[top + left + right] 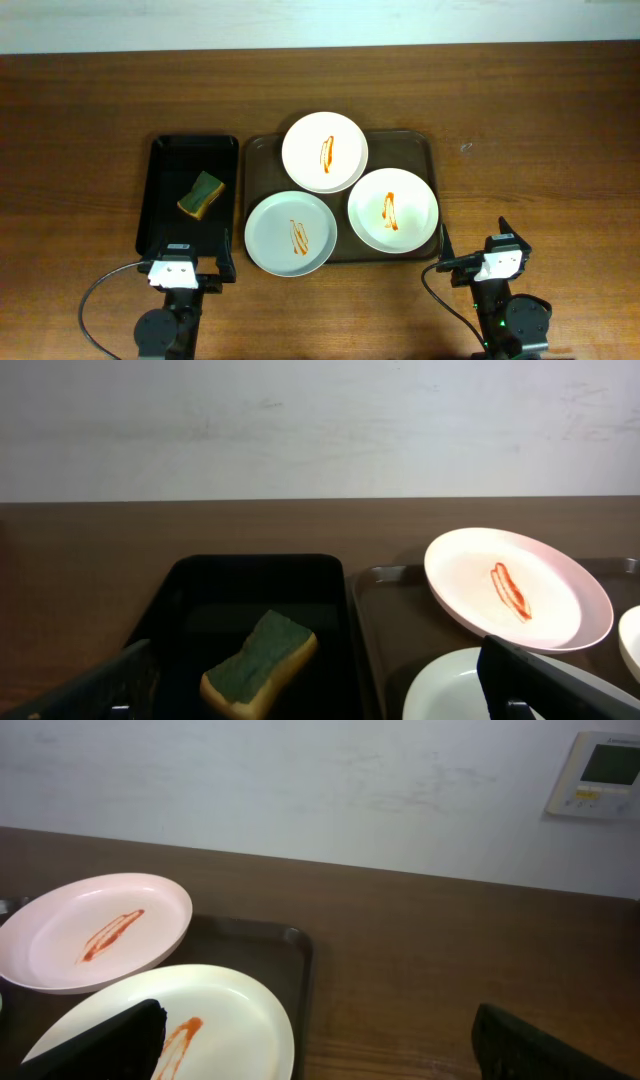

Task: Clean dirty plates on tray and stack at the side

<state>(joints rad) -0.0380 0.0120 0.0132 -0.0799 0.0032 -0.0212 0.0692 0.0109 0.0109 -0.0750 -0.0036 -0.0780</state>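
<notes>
Three white plates with orange-red streaks lie on the brown tray (415,145): a far one (325,151), a right one (393,209) and a near-left one (291,233) that overhangs the front rim. My left gripper (188,256) is open and empty at the near end of the black tray. My right gripper (474,246) is open and empty, just right of the brown tray's near right corner. In the left wrist view my left gripper (315,698) frames the sponge (260,665). In the right wrist view my right gripper (325,1045) frames the right plate (215,1010) and bare table.
A narrow black tray (165,190) left of the brown tray holds a green and yellow sponge (201,194). The wooden table (540,150) extends to the right of the brown tray. A wall panel (600,775) shows far behind.
</notes>
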